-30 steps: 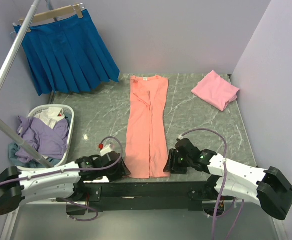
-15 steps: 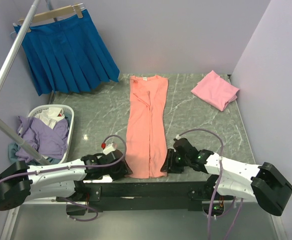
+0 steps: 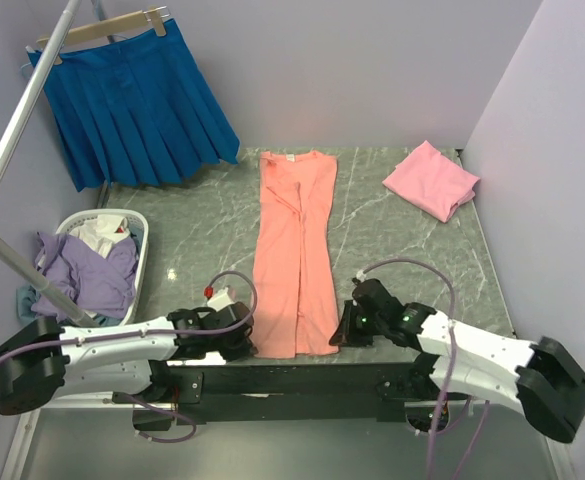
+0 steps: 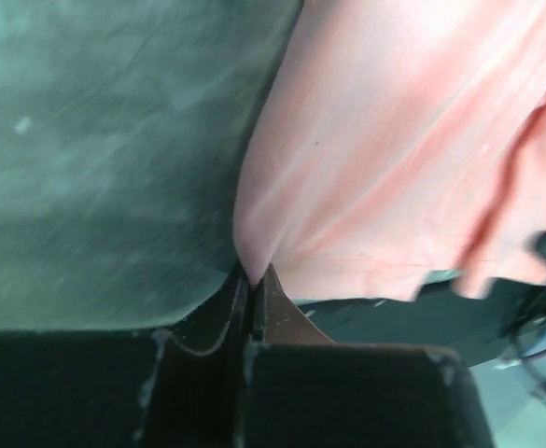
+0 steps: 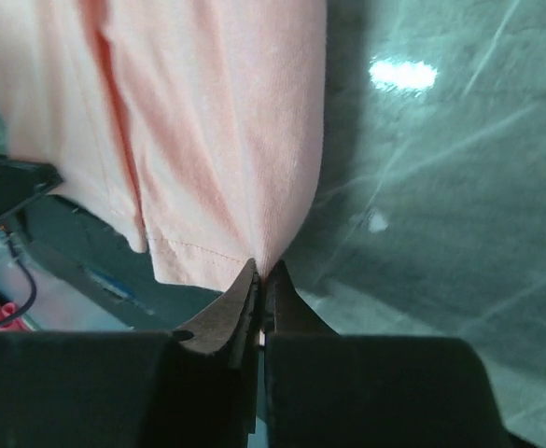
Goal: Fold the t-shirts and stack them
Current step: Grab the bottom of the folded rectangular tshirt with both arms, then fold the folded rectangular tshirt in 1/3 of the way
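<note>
Salmon tee [image 3: 294, 250]: is lying as a long narrow strip down the middle of the worktop [image 3: 392, 250], collar toward the far edge and hem reaching the near edge. Its sides are looking already turned in, meeting along a line down its length.
Left pincer [image 4: 254, 278]: is clenching the hem's left corner at the near edge, with cloth puckering into the closed tips.
Right pincer [image 5: 261, 273]: is clenching the hem's right corner, also at the near edge, with only the very tip of the corner sitting between its fingers.
Why both corners: gripping the two ends of the hem at once is likely keeping it straight and level, so the strip can be carried toward the collar as one crosswise fold.
Pink tee [image 3: 430, 179]: is sitting folded into a compact square at the far right corner, well apart from the strip, and is probably waiting as the base of the stack.
Progress: one tee is appearing finished. The other is looking partway through, with its crosswise fold and the stacking not yet done.
Risk: the bites are looking shallow and the cotton is soft, so a corner could slip or the layers could part. Whether each pincer is holding every layer is impossible to tell.
Skirt [image 3: 137, 100]: is hanging by the far left corner, clear of the job.
Basket [image 3: 142, 235]: is standing off the left edge, holding loose laundry.
</note>
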Tool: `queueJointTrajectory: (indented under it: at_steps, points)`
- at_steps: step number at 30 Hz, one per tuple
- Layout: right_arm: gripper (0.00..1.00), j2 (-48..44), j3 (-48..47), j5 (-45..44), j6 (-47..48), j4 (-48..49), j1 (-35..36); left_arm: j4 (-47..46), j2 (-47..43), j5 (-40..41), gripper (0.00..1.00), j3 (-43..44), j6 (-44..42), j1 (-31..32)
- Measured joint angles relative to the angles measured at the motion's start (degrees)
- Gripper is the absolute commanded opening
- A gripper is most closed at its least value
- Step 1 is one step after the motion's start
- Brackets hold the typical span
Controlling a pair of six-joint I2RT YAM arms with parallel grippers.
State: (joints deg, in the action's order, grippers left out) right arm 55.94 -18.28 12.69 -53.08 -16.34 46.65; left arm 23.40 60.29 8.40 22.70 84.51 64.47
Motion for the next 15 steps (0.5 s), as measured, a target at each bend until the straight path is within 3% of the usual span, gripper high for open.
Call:
queueJointTrajectory:
  at_steps: [9, 15]
  points:
    - [0.00, -10.86, 1.51, 1.57, -0.13, -5.49, 0.74, 10.58, -6.29, 0.68, 0.01, 0.11, 3.54, 8.72]
    - [0.00, -9.14, 1.25, 2.91, 0.61, -5.60, 1.01, 17.27, -0.85, 3.32, 0.07, 6.82, 4.48, 10.73]
